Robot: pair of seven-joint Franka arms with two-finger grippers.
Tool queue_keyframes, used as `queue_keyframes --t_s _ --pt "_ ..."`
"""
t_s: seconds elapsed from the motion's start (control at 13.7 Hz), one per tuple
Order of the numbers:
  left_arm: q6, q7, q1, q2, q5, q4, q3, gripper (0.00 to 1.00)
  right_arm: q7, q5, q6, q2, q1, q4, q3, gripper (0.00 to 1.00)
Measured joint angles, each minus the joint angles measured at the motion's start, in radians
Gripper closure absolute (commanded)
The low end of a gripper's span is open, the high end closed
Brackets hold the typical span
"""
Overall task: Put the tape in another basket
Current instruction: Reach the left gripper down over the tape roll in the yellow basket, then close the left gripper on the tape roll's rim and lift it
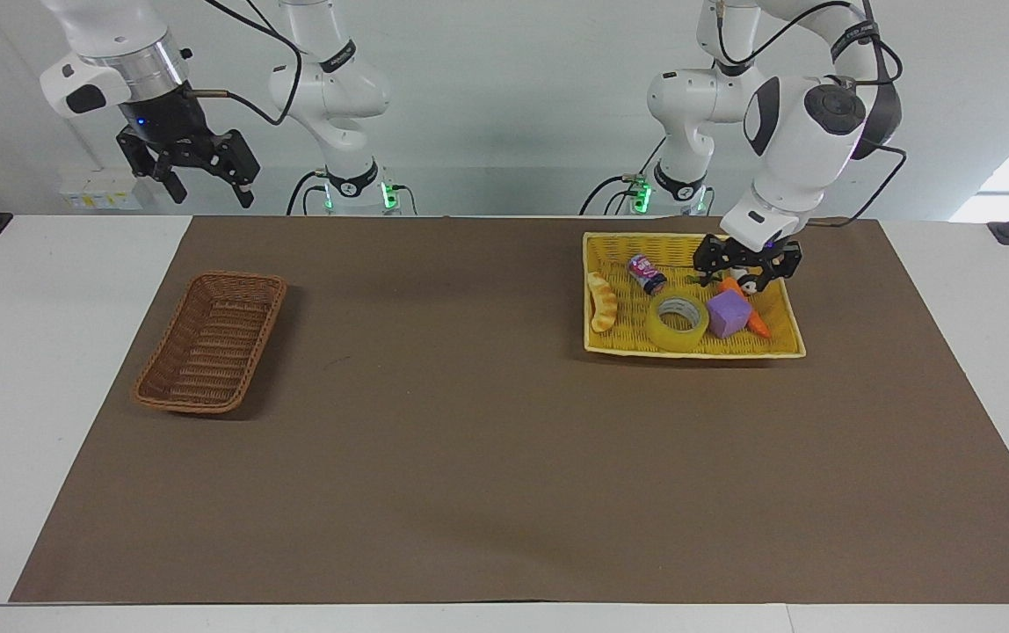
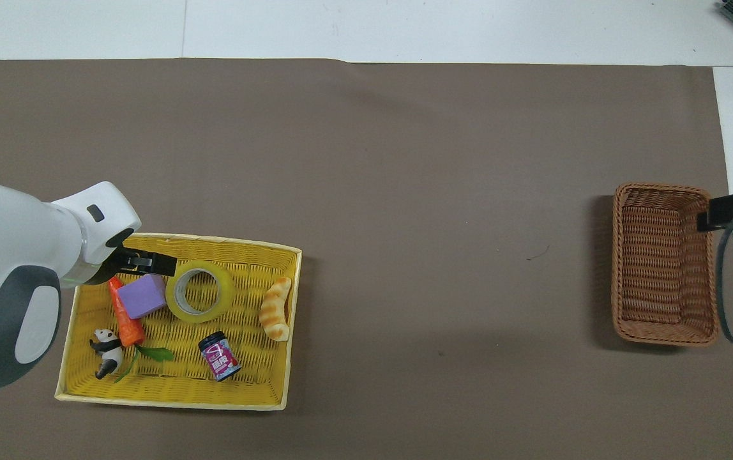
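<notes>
The tape (image 1: 677, 340) lies flat in the yellow tray (image 1: 594, 345), beside the purple cube (image 1: 727, 314). It also shows in the overhead view (image 2: 228, 292). My left gripper (image 1: 738, 281) is open and hangs low over the tray, close to the cube and tape. In the overhead view it (image 2: 149, 262) is beside the tape, apart from it. The brown wicker basket (image 1: 236, 278) stands empty at the right arm's end of the table (image 2: 660, 188). My right gripper (image 1: 204, 180) is open and waits high up, over the table near that basket.
The yellow tray (image 2: 168, 401) also holds a carrot (image 2: 127, 322), a panda figure (image 2: 106, 348), a small can (image 2: 219, 356) and a bread piece (image 2: 276, 308). A brown mat (image 1: 469, 440) covers the table between the two baskets.
</notes>
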Motion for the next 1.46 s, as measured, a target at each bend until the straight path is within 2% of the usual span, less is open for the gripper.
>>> queue_keyframes --t_s 0.29,0.59,0.8,0.95,1.17,1.46 --pt "0.089 0.003 -0.015 0.049 0.0 -0.04 -0.001 0.0 0.0 0.0 0.0 0.0 0.0 0.0 0.0 0.0" --pt "0.187 0.004 -0.046 0.126 0.0 -0.067 -0.001 0.27 0.0 0.001 0.0 0.0 0.016 -0.001 -0.001 0.0" --pt "0.197 0.038 -0.047 0.157 0.001 -0.069 0.0 0.35 0.003 -0.002 0.0 0.0 0.062 -0.002 -0.006 0.0" --pt "0.197 0.072 -0.047 0.166 0.003 -0.077 0.003 0.35 0.006 -0.002 0.0 0.0 0.077 -0.002 -0.04 0.0" --pt "0.197 0.127 -0.045 0.164 0.006 -0.111 0.011 0.35 0.006 -0.001 0.0 0.0 0.131 -0.002 -0.137 0.0" --pt "0.227 0.139 -0.045 0.164 0.007 -0.153 0.014 0.35 0.006 0.002 0.0 -0.004 0.161 -0.002 -0.142 0.0"
